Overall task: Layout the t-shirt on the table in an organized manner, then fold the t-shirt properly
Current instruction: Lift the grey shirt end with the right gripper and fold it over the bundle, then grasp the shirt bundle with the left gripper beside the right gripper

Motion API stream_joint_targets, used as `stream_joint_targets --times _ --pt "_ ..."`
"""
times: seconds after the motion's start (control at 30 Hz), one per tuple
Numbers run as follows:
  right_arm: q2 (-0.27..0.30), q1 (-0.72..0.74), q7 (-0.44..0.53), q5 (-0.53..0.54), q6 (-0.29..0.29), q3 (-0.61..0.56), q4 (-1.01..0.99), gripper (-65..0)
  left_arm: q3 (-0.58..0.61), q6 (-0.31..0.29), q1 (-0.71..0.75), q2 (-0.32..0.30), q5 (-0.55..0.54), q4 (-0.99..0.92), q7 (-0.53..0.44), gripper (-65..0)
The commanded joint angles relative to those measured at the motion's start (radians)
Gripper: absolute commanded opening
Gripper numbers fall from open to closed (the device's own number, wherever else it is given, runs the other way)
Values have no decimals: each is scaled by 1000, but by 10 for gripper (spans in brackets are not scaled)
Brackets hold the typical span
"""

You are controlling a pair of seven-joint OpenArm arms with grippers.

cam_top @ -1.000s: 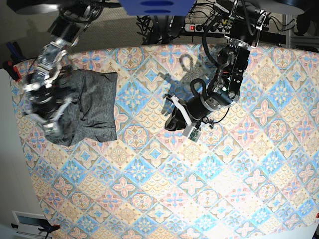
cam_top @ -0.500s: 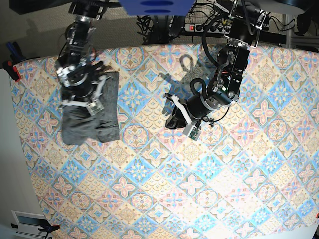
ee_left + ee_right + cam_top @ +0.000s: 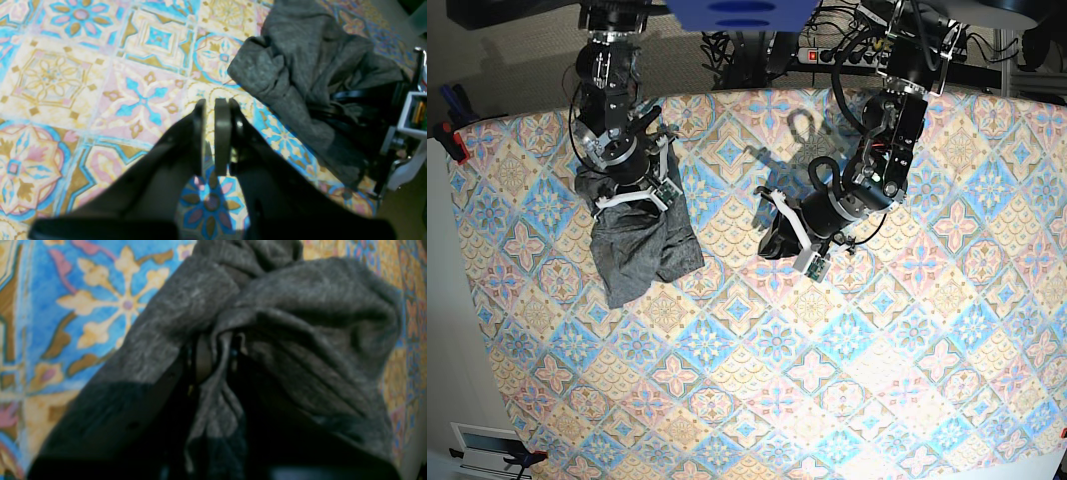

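1. No brand, label or readable writing shows on the t-shirt (image 3: 639,250) or on anything else; the shirt is plain dark heather-grey knit with no print.
2. It is bunched and heavily creased rather than spread flat, with thick folds gathered together in the right wrist view (image 3: 300,326).
3. It lies toward the left side of the table (image 3: 847,400) in the base view, near the far edge, its lower part trailing onto the patterned cloth.
4. The right gripper (image 3: 632,190) is clenched on a fold of the t-shirt, fabric pinched between its fingers (image 3: 203,356).
5. The left gripper (image 3: 213,110) is clenched with nothing in it, its fingers (image 3: 223,133) nearly touching above bare pastel tile pattern, near the middle of the table (image 3: 779,240) and well apart from the shirt.
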Motion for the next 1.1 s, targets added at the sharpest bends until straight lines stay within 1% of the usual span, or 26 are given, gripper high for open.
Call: stream_joint_targets --times 0.0,0.07,0.17,0.3,0.33,0.4,0.47,0.53,0.8,0.93,1.07 --pt "-1 -4 -33 -16 34 -16 -31 -650 -3 -4 -18 0 -10 14 -24 -618" --pt "-1 -4 -33 -16 34 -25 -59 -650 -3 -4 -18 0 -10 14 -24 -616" --pt "-1 -4 -33 -16 34 -25 -66 -643 -3 -4 -18 0 -10 14 -24 -594" --pt "-1 -26 -32 -22 34 -30 -57 -577 -3 -4 -18 3 -10 14 -24 -560" --pt "1 -32 -30 -48 34 -47 -56 -555 -3 -4 -18 4 -10 14 -24 -550" --pt "1 -36 -30 -151 34 -91 -60 -516 -3 -4 -19 6 -10 14 -24 -534" --pt "1 -36 -30 -254 34 -120 -68 -490 -3 -4 -19 6 -10 13 -24 -524" --pt "1 -36 -30 -312 34 -139 -68 -475 -3 -4 -19 7 -10 13 -24 -518" --pt "1 -38 -30 -419 34 -194 -62 -468 -4 -4 -22 21 -11 -48 -24 -514" --pt "1 -70 -27 -441 34 -234 -56 -468 -4 -4 -24 23 -11 -67 -24 -514" --pt "7 -88 -27 -475 34 -324 -65 -468 -4 -4 -25 23 -11 -67 -24 -514"
